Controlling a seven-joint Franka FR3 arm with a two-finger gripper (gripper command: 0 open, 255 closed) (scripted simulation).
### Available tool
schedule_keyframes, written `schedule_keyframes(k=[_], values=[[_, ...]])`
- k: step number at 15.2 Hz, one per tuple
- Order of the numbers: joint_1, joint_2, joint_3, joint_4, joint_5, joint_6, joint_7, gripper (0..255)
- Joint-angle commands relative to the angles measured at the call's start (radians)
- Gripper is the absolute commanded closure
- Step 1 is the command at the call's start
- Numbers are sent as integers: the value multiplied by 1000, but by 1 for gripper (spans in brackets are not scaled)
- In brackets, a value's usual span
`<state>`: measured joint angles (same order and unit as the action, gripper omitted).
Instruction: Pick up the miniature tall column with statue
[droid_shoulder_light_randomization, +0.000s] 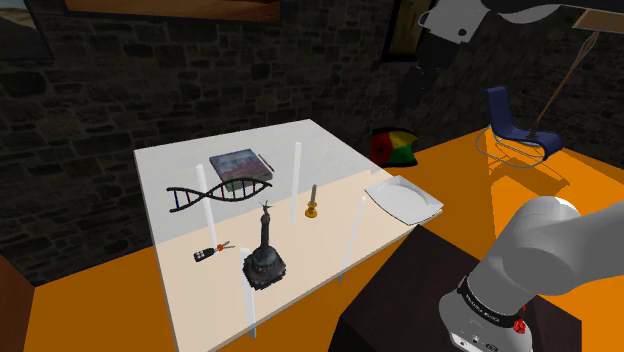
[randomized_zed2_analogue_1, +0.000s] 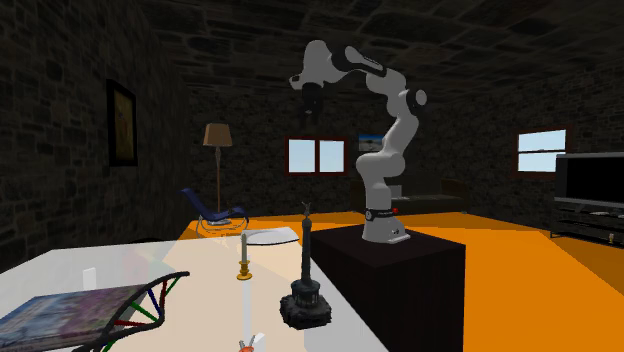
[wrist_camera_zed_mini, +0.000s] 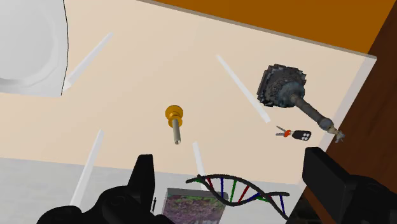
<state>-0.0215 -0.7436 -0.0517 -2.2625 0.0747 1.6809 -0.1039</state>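
The miniature column with a statue on top is dark grey and stands upright on a rough dark base near the table's front edge; it also shows at column and column. My black gripper hangs high above the table, with the column off to one side, also seen as gripper. In the wrist view the gripper is open, with its fingers wide apart and nothing between them.
On the pale table lie a DNA helix model, a book, a brass candlestick, a white plate and a small key fob. A blue chair stands on the orange floor.
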Motion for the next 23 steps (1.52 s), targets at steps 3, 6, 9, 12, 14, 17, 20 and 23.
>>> schedule_keyframes(k=[3, 6, 9, 12, 14, 17, 20, 23], values=[[16, 30, 25, -20, 16, 48, 12, 0], [40, 82, 61, -43, 38, 121, 30, 0], [63, 142, 98, -56, 58, 193, 48, 0], [85, 210, 135, -60, 75, 263, 65, 0], [100, 260, 160, -57, 84, 309, 76, 0], [120, 339, 196, -44, 93, 375, 94, 0], [138, 424, 231, -22, 95, 437, 114, 0], [155, 514, 266, 10, 89, 495, 137, 0]])
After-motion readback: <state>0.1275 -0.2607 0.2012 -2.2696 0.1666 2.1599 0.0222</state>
